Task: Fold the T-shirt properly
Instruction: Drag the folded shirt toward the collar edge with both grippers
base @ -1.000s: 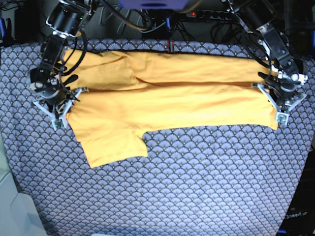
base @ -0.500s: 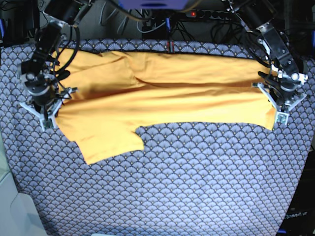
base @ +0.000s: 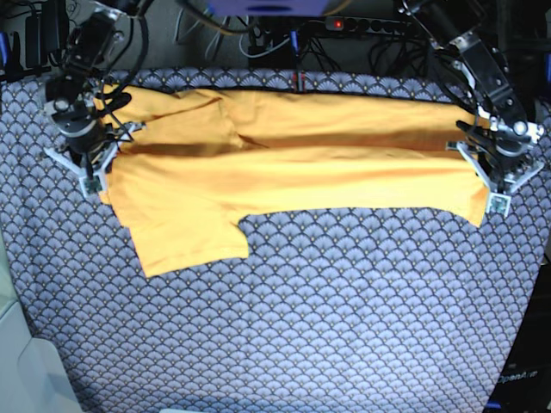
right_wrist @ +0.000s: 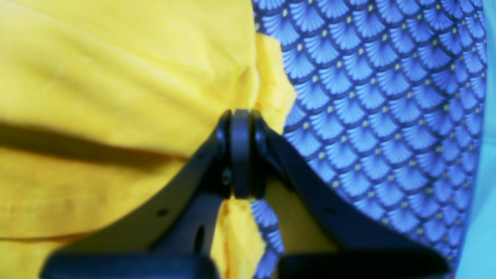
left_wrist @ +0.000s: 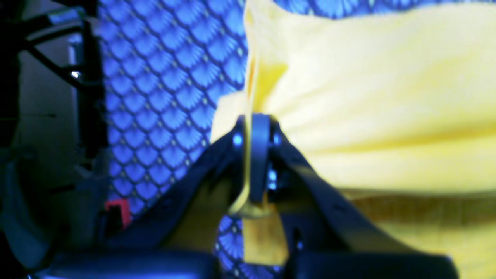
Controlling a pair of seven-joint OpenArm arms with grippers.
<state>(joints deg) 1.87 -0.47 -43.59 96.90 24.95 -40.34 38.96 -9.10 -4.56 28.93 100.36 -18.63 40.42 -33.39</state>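
1. The T-shirt lies stretched across the scallop-patterned cloth, its long edge doubled over, one sleeve spread toward the near side.
2. It looks light and limp, likely to sag, so the edges or corners seem best to hold.
3. The left gripper is clenched on the hem end, the right gripper on the shoulder end; both are raised and angled down.

cloth: blue-grey, scallop-patterned, spread across the worktop
power strip: far edge, red light lit
cables: tangled, far side
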